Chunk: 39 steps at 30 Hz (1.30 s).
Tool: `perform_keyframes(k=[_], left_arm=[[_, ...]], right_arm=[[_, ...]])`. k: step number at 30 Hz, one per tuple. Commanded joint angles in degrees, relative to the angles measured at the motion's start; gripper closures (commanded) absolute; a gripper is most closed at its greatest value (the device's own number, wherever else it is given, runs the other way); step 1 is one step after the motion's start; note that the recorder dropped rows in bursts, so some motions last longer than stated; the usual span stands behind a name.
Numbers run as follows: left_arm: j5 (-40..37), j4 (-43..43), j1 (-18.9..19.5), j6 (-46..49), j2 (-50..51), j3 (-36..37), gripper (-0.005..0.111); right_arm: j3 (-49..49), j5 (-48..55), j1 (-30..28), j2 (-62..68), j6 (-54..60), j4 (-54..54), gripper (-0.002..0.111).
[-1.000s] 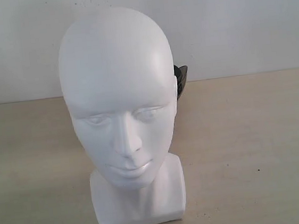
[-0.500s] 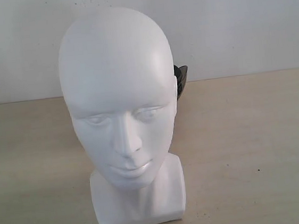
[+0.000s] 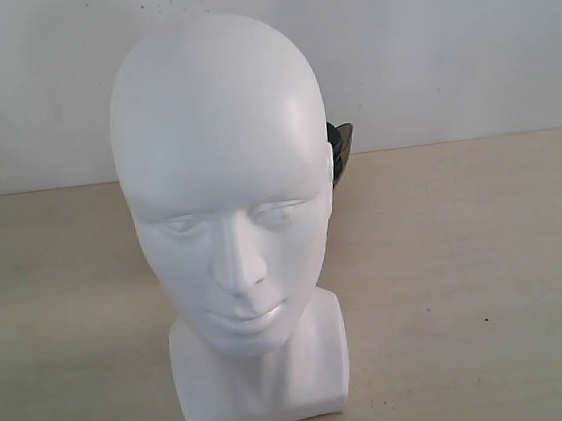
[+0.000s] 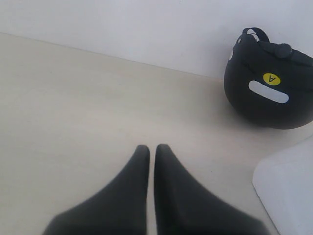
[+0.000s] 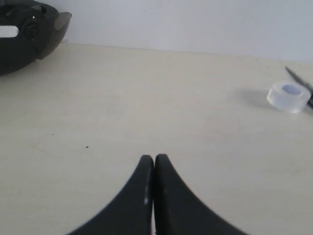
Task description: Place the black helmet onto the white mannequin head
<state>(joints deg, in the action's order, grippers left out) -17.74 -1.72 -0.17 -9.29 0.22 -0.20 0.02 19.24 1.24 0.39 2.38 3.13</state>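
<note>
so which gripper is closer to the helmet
Left, by the look of it. The left gripper has the helmet close and large in its view; the right gripper sees only its edge, farther off.

exterior | black helmet (image 3: 342, 146) | mostly hidden behind white mannequin head (image 3: 222, 176)

white mannequin head (image 3: 225, 176): upright, bare, facing camera | black helmet (image 4: 271, 85): matte, behind it, mostly hidden
</note>
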Motion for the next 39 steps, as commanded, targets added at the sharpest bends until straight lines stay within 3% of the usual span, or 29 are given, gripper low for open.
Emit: perform_keyframes(k=[1,2,6,8,11,13,15,16,18,21,24,28,35,39], left_arm=[[0.2,-0.4,0.1,0.4,-0.2,0.2,0.102],[0.2,-0.4,0.1,0.4,-0.2,0.2,0.102],[0.2,-0.4,0.1,0.4,-0.2,0.2,0.102],[0.2,-0.4,0.1,0.4,-0.2,0.2,0.102],[0.2,-0.4,0.1,0.4,-0.2,0.2,0.102],[0.2,-0.4,0.1,0.4,-0.2,0.2,0.102],[0.2,-0.4,0.1,0.4,-0.2,0.2,0.102],[0.2,-0.4,0.1,0.4,-0.2,0.2,0.102],[0.2,-0.4,0.1,0.4,-0.2,0.2,0.102],[0.2,-0.4,0.1,0.4,-0.2,0.2,0.102],[0.2,-0.4,0.1,0.4,-0.2,0.2,0.102],[0.2,-0.4,0.1,0.4,-0.2,0.2,0.102],[0.2,-0.4,0.1,0.4,-0.2,0.2,0.102],[0.2,-0.4,0.1,0.4,-0.2,0.2,0.102]], right_arm=[[0.0,-10.9,-0.2,-0.4,3.9,1.5,0.109],[0.0,-21.7,-0.2,-0.4,3.5,-1.4,0.109],[0.0,-47.2,-0.2,-0.4,-9.2,-8.3,0.109],[0.0,-57.0,-0.2,-0.4,-11.1,-8.8,0.109],[0.0,-63.8,-0.2,-0.4,-14.5,-9.3,0.109],[-2.0,-54.3,-0.2,-0.4,-17.3,-7.0,0.109],[-13.7,-26.4,-0.2,0.3,-18.9,3.5,0.109],[-17.3,-18.5,-0.2,3.0,-19.1,3.6,0.109],[-27.4,-0.6,0.6,12.2,-18.0,0.6,0.109],[-36.7,17.1,5.1,27.8,-6.9,-16.1,0.109],[-39.0,21.6,8.5,36.2,-5.9,-24.6,0.109],[-39.4,19.4,10.7,43.6,-6.0,-26.2,0.109],[-41.4,13.7,11.9,58.9,12.7,-38.2,0.108],[-46.6,12.7,11.9,68.5,11.9,-44.0,0.096]])
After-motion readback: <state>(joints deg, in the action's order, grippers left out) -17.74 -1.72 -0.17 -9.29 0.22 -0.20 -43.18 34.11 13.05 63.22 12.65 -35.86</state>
